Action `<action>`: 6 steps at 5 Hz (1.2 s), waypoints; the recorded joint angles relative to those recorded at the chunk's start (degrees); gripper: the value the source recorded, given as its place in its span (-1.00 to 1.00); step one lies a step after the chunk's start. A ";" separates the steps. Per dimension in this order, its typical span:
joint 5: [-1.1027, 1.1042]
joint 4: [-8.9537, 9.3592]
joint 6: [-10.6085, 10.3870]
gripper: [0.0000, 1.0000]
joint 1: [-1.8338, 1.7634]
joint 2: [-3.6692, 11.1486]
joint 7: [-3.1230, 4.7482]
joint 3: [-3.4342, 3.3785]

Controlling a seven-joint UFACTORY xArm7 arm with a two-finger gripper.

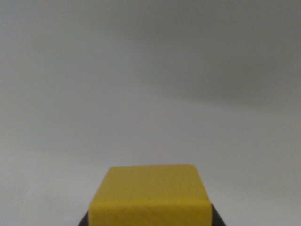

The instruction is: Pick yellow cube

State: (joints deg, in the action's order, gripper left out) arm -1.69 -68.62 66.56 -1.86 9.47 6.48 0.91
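Gripper [149, 220] tight around yellow cube [150, 190]

No legible text, label, brand, number or sign found in the wrist view. The visible faces of the yellow wooden cube [151, 195] carry no markings, and the plain grey surface [141, 84] beyond it is likewise unmarked.
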 joint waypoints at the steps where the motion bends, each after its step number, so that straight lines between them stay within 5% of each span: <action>1: 0.00 0.00 0.00 1.00 0.00 0.00 0.00 0.00; 6: 0.17 -4.72 7.83 1.00 -0.01 -3.12 -0.23 0.04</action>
State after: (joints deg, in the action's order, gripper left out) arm -1.52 -73.33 74.40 -1.87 6.35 6.25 0.95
